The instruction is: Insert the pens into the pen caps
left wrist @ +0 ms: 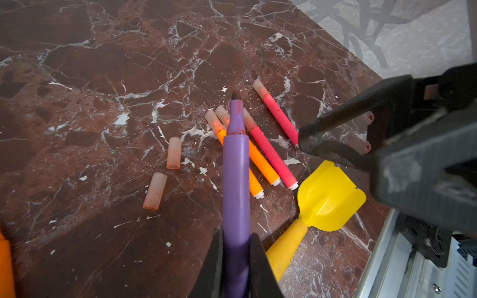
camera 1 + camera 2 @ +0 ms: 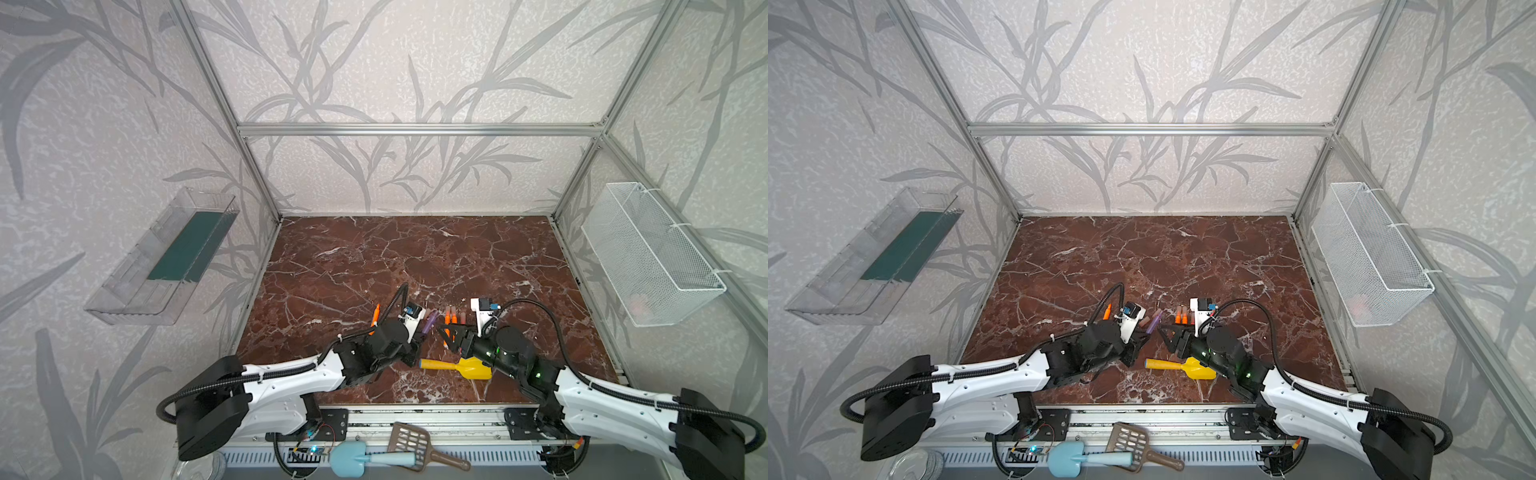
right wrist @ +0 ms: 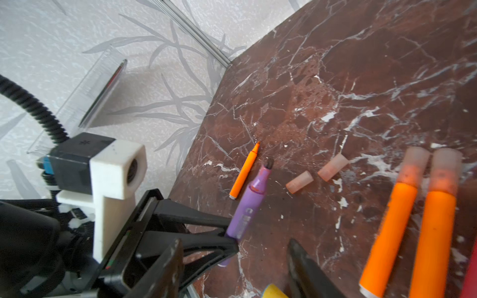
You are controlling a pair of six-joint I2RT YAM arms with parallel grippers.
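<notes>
**The left tool (image 1: 236,241) clamped far back on the purple pen (image 1: 235,167): a missed cap is to be feared**

The purple pen is pinched tight near its rear end and held above the table (image 1: 103,77). Its bare tip is pointed out over the four capped pens (image 1: 271,154). The right tool (image 2: 449,334) is seen close by, its jaws partly apart with nothing between them. A knock between the two tools could be caused by a careless approach. The yellow shovel (image 1: 327,196), lying just beside the capped pens, could be struck by the right arm. The uncapped orange pen (image 3: 244,175) lies apart from the group. Since the purple pen is held far from its tip, the tip could be deflected on contact. The two loose caps (image 1: 173,156) lie flat, and could be rolled away or squashed when pinched.
</notes>
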